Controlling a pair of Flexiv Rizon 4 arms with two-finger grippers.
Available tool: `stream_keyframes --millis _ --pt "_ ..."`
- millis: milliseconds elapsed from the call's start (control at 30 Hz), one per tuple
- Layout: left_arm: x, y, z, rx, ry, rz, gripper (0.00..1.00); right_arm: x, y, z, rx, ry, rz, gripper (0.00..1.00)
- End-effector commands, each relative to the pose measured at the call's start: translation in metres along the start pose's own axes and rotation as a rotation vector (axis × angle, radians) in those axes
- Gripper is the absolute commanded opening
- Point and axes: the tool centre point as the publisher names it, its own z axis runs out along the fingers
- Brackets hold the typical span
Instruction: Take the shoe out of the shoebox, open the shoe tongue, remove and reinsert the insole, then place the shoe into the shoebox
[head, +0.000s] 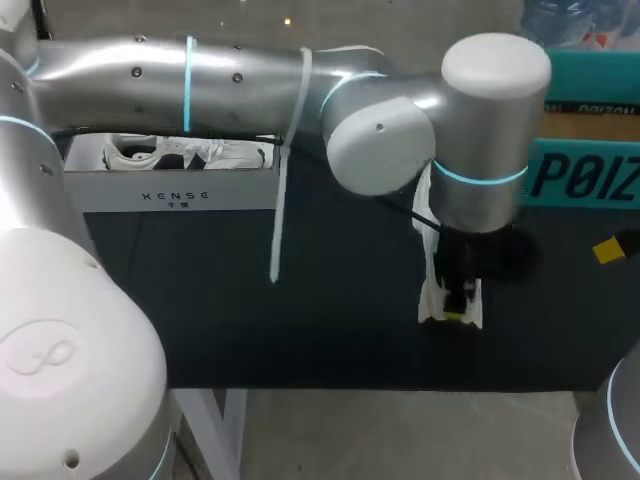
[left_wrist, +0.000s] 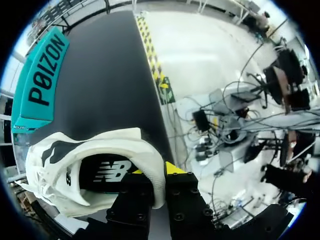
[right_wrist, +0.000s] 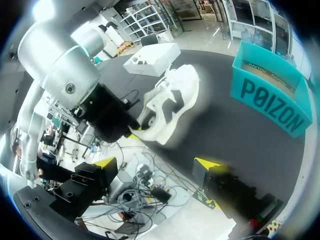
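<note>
1. At your far left the white shoebox (head: 175, 195) sits with another white shoe (head: 180, 152) lying in it, well apart from the work.
2. Your left arm reaches past the middle. The left gripper (left_wrist: 154, 171) is pinching the heel collar of the shoe (left_wrist: 55, 155), one finger inside and one outside. That hold keeps the shoe's mouth unobstructed, so the insole (left_wrist: 112, 172) shows plainly and looks seated.
3. The shoe hangs over the dark mat near the teal box (head: 585, 175), seemingly lifted clear. I'd judge that is to carry it to the white shoebox.
4. The right gripper (right_wrist: 157, 165) hovers with its fingers spread wide and empty. It faces the shoe but stays apart from it.
</note>
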Motion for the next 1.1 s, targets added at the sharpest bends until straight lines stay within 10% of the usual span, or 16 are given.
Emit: stream_keyframes --millis 33,633,1100 --pt "0.000 0.058 -0.047 -0.028 -0.002 0.150 0.00 0.000 -0.001 0.000 0.000 -0.001 0.000 1.00" --pt "-0.006 0.188 -0.082 -0.163 -0.015 0.565 0.00 0.000 -0.001 0.000 0.000 -0.001 0.000 1.00" --pt "-0.008 0.190 -0.083 -0.161 -0.010 0.541 0.00 0.000 -0.001 0.000 0.000 -0.001 0.000 1.00"
